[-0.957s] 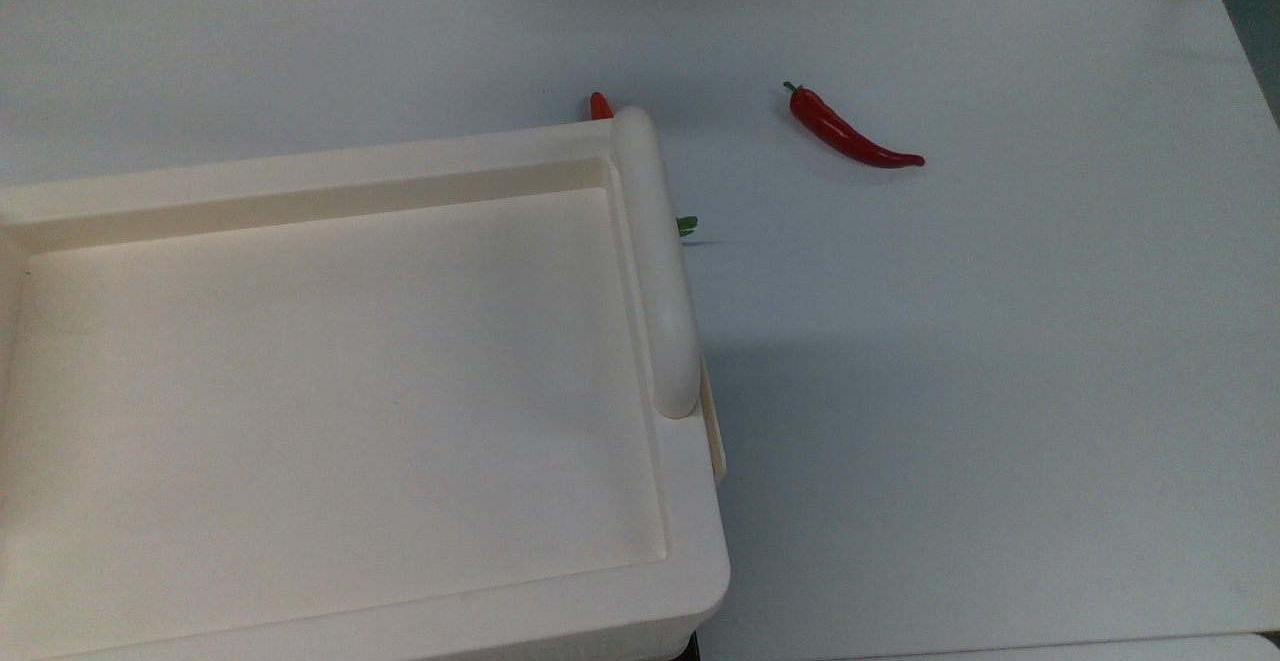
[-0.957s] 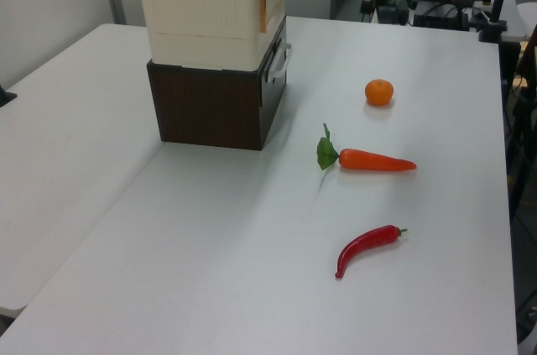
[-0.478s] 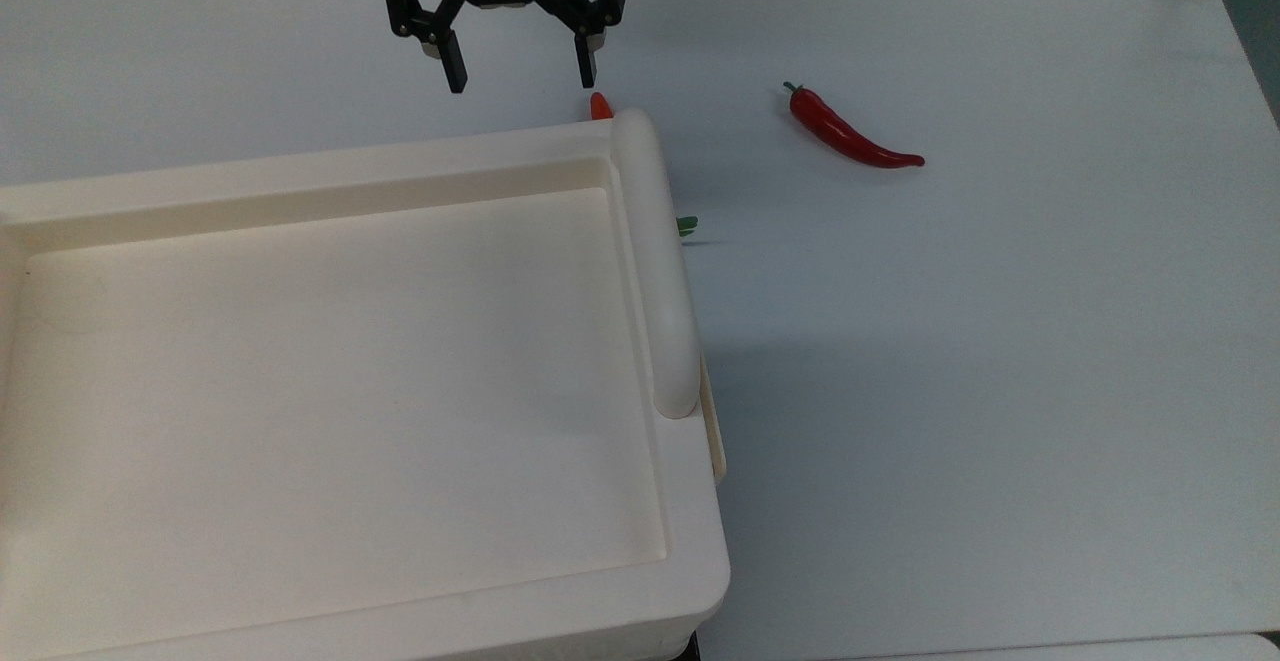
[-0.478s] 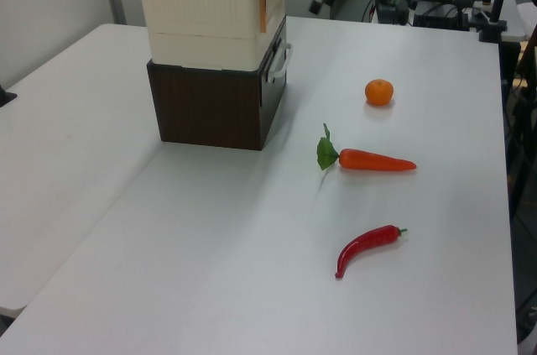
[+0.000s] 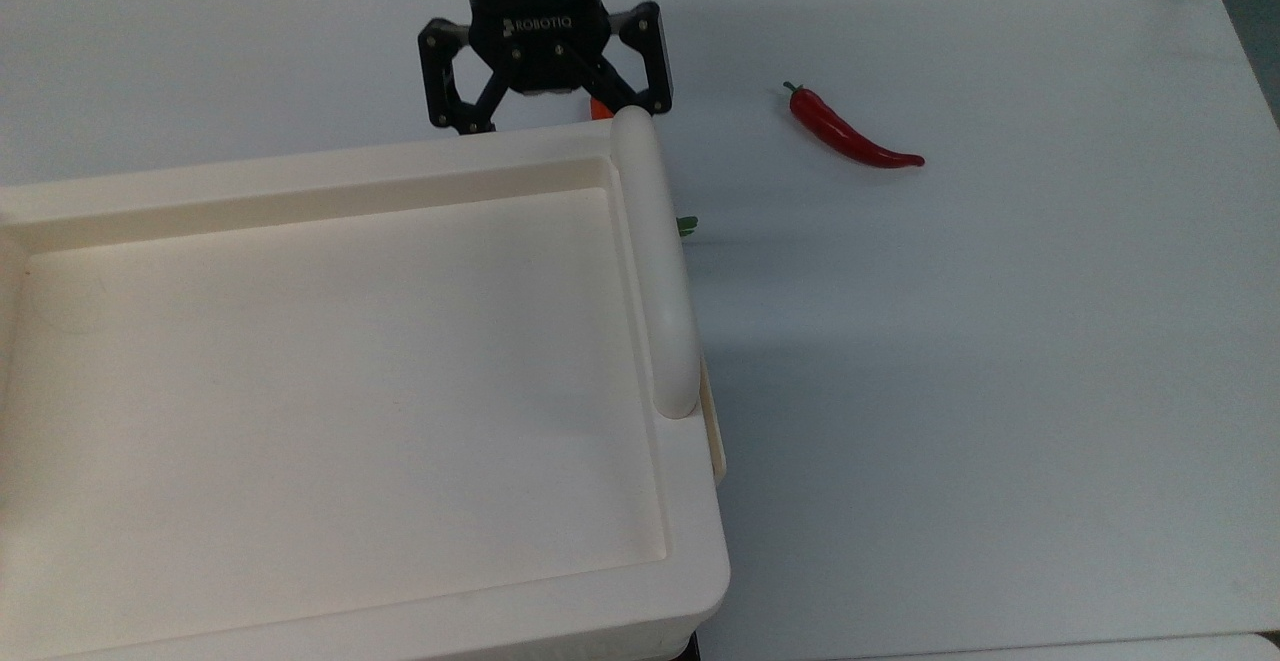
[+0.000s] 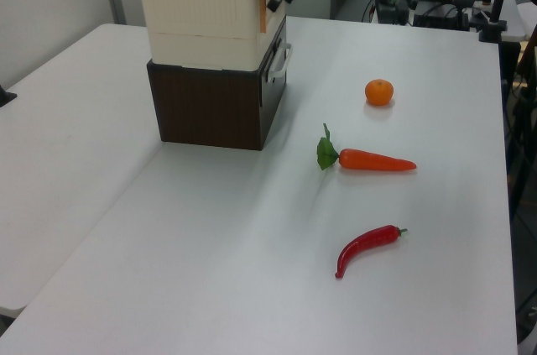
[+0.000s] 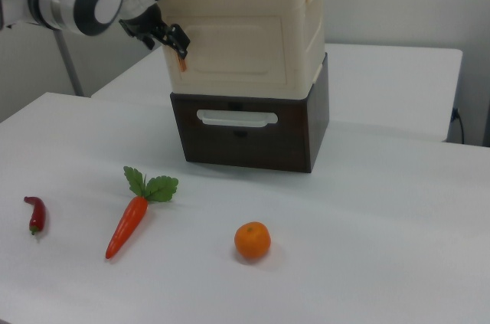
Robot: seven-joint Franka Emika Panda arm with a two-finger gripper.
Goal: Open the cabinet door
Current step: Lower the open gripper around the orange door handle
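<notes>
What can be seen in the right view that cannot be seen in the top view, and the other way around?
Right view alone: the orange, the dark brown drawer unit with its white handle, the cabinet door face-on, and the carrot whole.

Top view alone: the cabinet's recessed top and the rounded bar seen from above; the carrot is mostly hidden here.

Both: the tool open by the cabinet's corner, the red chili, the white table.
</notes>
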